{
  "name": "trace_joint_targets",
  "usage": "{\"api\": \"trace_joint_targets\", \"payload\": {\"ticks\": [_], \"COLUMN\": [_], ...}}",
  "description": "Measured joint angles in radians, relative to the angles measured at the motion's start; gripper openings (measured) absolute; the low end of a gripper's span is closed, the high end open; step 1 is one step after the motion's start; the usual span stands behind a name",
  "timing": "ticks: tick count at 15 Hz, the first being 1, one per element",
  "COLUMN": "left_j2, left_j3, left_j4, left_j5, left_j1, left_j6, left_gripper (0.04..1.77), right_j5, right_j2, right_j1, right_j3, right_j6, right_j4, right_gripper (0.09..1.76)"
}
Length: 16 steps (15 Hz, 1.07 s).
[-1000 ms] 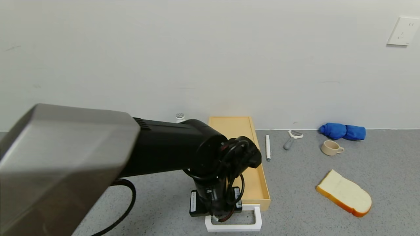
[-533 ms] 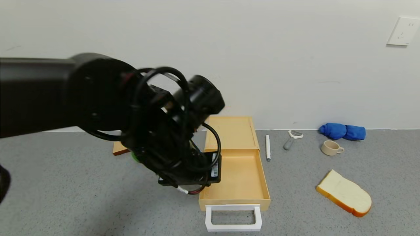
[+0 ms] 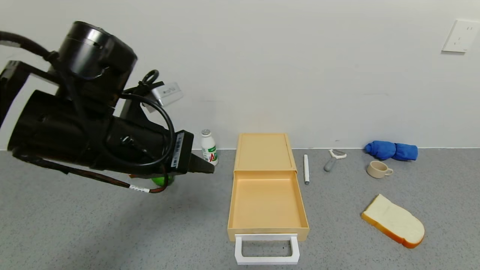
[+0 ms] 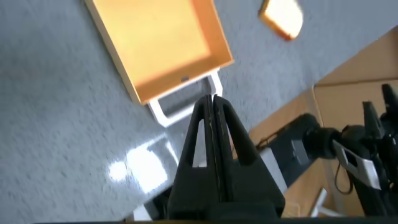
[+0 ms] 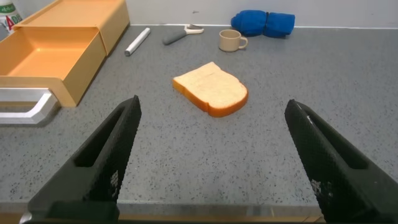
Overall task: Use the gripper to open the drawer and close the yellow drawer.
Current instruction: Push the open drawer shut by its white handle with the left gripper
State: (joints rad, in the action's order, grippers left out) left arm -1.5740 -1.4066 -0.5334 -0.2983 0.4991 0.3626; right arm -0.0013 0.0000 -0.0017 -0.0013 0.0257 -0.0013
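While the grey speckled counter spreads under everything, I have my left gripper raised above it, left of the box, black fingers pressed together on nothing. The flat pale-yellow plastic drawer box sits against the white wall, its shallow tray pulled fully out towards me, white loop handle at the front. My right gripper hangs low over the counter's near edge, fingers spread wide apart and empty. A slice of toast lies right of the tray. Along the wall I see a rolled blue cloth, a small white bottle, a beige cup, a grey-handled peeler and a white marker.
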Motion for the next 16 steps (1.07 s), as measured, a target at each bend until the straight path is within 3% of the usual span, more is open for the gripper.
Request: {"api": "trace_joint_targets", "payload": {"ticks": [5, 16], "left_j2": [0.117, 0.150], "left_j3": [0.245, 0.290], "left_j4": [0.296, 0.309], "left_j5": [-0.036, -0.042], "left_j1": [-0.049, -0.052], "left_j6": [-0.021, -0.017], "left_gripper": [0.11, 0.11], "right_j5": [-0.001, 0.000], "right_j2": [0.000, 0.000], "right_j1": [0.000, 0.000], "right_j3": [0.000, 0.000], "right_j6": [0.000, 0.000], "right_j4": [0.000, 0.000], "right_gripper": [1.70, 1.70]}}
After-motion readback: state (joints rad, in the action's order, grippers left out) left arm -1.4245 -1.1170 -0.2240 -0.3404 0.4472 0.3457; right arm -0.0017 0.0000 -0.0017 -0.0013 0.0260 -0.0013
